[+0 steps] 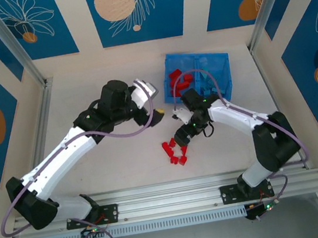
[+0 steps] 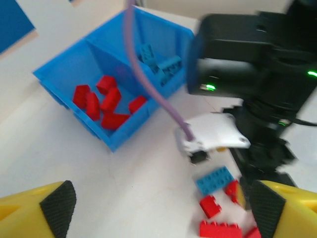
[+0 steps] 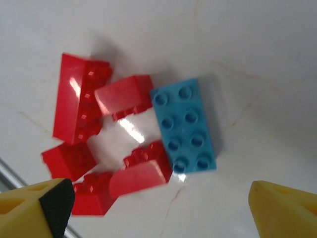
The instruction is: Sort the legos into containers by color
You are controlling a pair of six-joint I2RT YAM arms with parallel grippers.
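Since one blue brick [image 3: 184, 126] lies among red bricks [image 3: 79, 106], right gripper [image 3: 163, 213] hovers above it, fingers spread, likely to pick it; left gripper [image 2: 158, 213] spread, empty, near tray [image 2: 116, 141].

1. Pale, faintly veined worktop [image 1: 126, 177] under the right gripper [image 1: 181, 142].
2. Beyond it, cream walls [image 1: 77, 24] with blue leaf-and-circle panels [image 1: 135, 10].
3. Behind it, aluminium rails [image 1: 175, 190] along the near edge.
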